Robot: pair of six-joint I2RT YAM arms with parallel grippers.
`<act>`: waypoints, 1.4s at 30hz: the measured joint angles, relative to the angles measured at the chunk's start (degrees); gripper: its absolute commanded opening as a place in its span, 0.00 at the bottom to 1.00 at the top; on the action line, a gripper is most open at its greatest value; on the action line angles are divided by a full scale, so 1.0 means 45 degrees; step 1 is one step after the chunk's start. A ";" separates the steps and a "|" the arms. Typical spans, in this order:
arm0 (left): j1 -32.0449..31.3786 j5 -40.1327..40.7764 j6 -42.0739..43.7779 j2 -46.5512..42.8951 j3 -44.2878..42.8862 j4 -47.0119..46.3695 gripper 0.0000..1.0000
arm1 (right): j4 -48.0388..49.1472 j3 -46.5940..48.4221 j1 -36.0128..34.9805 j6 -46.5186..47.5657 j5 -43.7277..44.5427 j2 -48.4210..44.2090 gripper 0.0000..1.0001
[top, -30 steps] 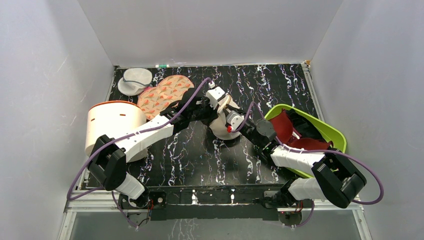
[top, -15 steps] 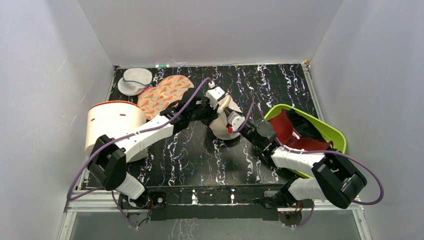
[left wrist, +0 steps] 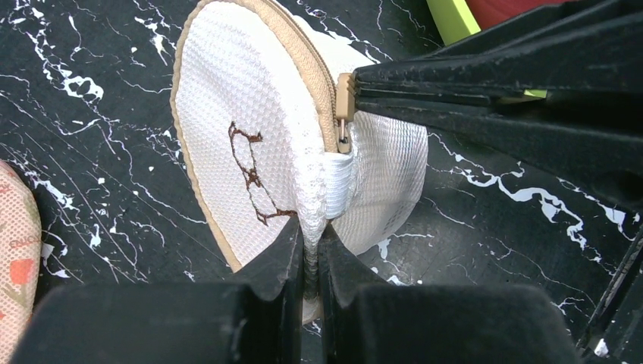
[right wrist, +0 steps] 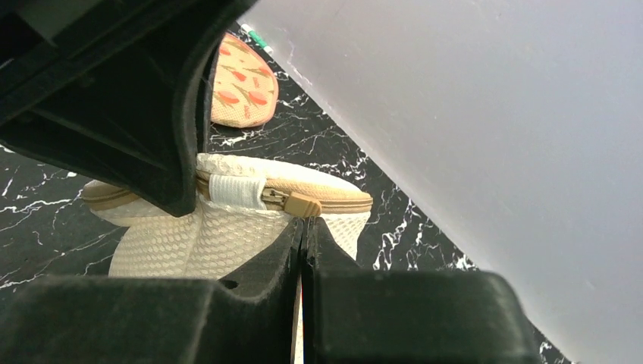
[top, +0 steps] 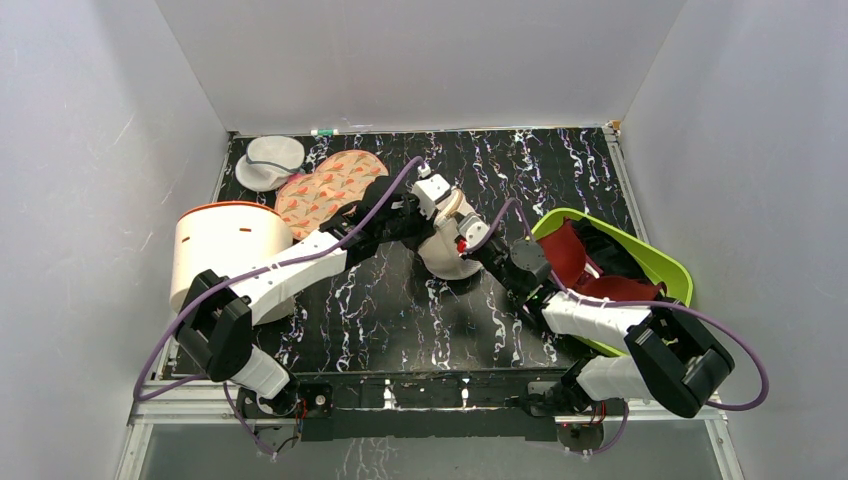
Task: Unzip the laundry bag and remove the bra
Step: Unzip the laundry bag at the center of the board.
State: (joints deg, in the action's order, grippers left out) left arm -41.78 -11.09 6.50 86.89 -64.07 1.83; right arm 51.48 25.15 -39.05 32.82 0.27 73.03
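1. A black table (top: 400,300) with white marbling, seen from above, with two robot arms reaching in from its near edge.
2. The laundry bag (top: 447,262) sits near the middle of the table. It is a round cream mesh pod standing on edge, held between the two arms.
3. The left gripper (left wrist: 311,236) has its jaws pressed narrow on a fold of the bag's white mesh, just below a white ribbon tab (left wrist: 341,186) that crosses the seam.
4. A brown stitched mark (left wrist: 250,163) shows on the bag's flat face, left of that pinch.
5. The right gripper (right wrist: 302,226) comes in from the right, its two fingers closed tight together.
6. The tan zip pull (left wrist: 345,97) lies right at the right gripper's fingertips, touching them. I cannot tell whether it is actually pinched between them.
7. The tan zip runs along the bag's rim and looks closed along the stretch that shows.
8. To the right of the bag is a lime green bin (top: 672,268) holding dark red clothes (top: 567,255).
9. At the left edge stands a white tub (top: 225,245) with an orange rim.
10. Behind the tub lies a peach patterned cloth (top: 325,185), and beyond that, in the far left corner, a small grey mesh pouch (top: 270,160).
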 measured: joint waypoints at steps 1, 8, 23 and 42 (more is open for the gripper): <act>0.0005 0.0005 0.0102 -0.0019 0.0039 -0.0063 0.00 | -0.0194 0.0044 0.0000 -0.0136 0.0097 -0.0029 0.00; 0.0010 0.0024 0.0534 -0.0189 0.0525 -0.0529 0.00 | -0.1156 0.0301 0.0010 -0.1010 0.0491 -0.0364 0.07; 0.0010 -0.0097 0.1015 -0.0209 0.0869 -0.1141 0.00 | -0.6130 0.2477 0.2040 -0.6562 -0.1141 -0.2463 0.55; 0.0010 -0.0461 0.1501 -0.0481 0.0937 -0.1025 0.00 | -0.9496 0.5294 0.4537 -0.9879 -0.8165 0.0544 0.43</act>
State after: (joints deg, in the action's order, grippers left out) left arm -41.74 -13.17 13.26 84.73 -59.86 -2.79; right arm 8.75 48.97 -18.63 -11.64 -36.47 75.48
